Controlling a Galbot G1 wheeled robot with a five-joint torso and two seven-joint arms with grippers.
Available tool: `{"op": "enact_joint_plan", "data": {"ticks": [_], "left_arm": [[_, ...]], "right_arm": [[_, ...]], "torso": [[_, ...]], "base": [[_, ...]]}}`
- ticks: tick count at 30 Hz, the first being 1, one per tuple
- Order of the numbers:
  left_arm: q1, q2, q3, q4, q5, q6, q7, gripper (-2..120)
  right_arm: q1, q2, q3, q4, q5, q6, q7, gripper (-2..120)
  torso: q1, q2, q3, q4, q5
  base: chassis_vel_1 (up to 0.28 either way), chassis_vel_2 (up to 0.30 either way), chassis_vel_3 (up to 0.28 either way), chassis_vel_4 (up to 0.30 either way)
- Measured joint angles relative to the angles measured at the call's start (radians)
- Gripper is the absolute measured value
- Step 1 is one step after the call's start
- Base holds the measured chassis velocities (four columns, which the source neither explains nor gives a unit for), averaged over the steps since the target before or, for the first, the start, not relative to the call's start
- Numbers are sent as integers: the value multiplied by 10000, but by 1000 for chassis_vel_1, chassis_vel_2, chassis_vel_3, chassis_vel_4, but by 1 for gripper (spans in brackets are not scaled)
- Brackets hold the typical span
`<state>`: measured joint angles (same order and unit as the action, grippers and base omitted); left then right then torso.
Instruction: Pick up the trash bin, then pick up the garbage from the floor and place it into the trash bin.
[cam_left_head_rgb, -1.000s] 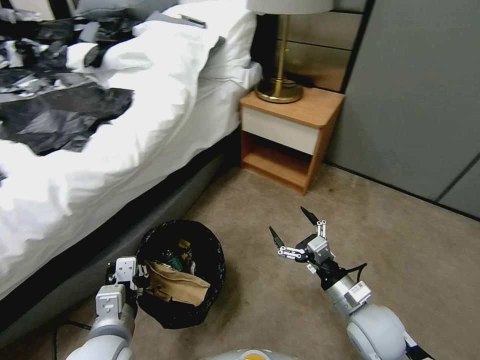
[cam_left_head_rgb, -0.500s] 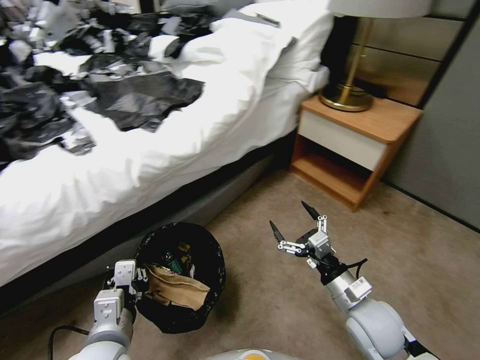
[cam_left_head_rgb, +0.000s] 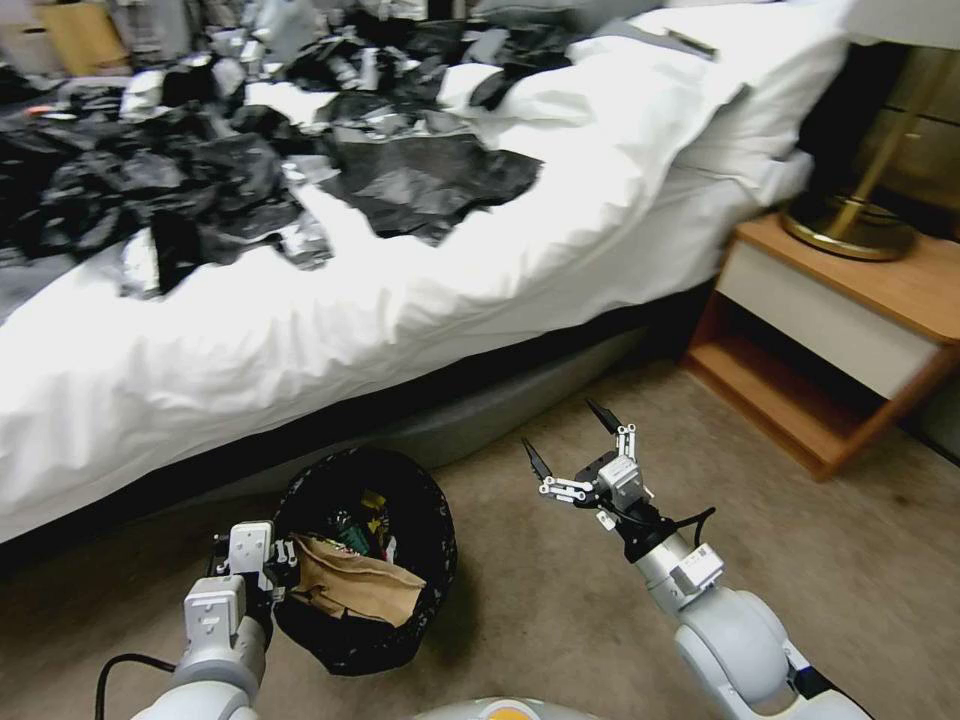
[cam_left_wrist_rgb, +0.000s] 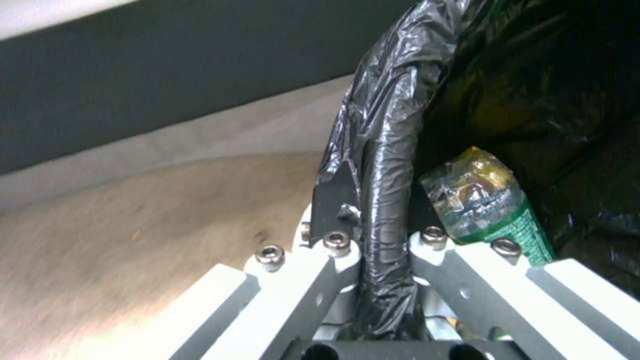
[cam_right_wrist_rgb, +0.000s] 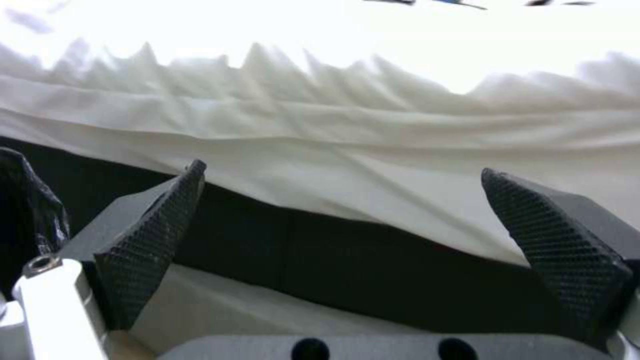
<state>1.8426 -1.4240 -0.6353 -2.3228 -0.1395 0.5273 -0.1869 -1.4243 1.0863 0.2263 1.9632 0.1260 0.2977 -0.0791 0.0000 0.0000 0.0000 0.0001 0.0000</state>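
Gripping the bag-lined rim of the trash bin beside the bed, the left tool holds it above the floor. The right tool hangs empty, spread wide. Closer in, the left wrist view reveals a green-labelled bottle inside; its print is unreadable.

No readable text anywhere. Bottle inside the trash bin has a green label w/ print too blurred to make out. Small white tag on the right arm is too small to read. No brands, nos. or signs legible.
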Motion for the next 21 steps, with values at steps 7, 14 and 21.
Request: {"op": "enact_joint_plan", "data": {"ticks": [7,14,21], "left_arm": [[36,-1,28,-13,-2,42,-7,1],[56,15,28,-13,-26,48,-15,1],[103,36,5,-33,-81,52,-24,1]], "right_arm": [[84,-48,-32,0,27,-59,29,100],[127,-56,-118,-2,35,-116,52,100],[145,-92,-123,-22,40,-128,52,100]], "torso": [[0,0,0,-2,0],[1,0,0,-1,0],[0,0,0,-1,1]], "base": [[127,120,114,123],[128,127,128,122],[120,121,130,120]]}}
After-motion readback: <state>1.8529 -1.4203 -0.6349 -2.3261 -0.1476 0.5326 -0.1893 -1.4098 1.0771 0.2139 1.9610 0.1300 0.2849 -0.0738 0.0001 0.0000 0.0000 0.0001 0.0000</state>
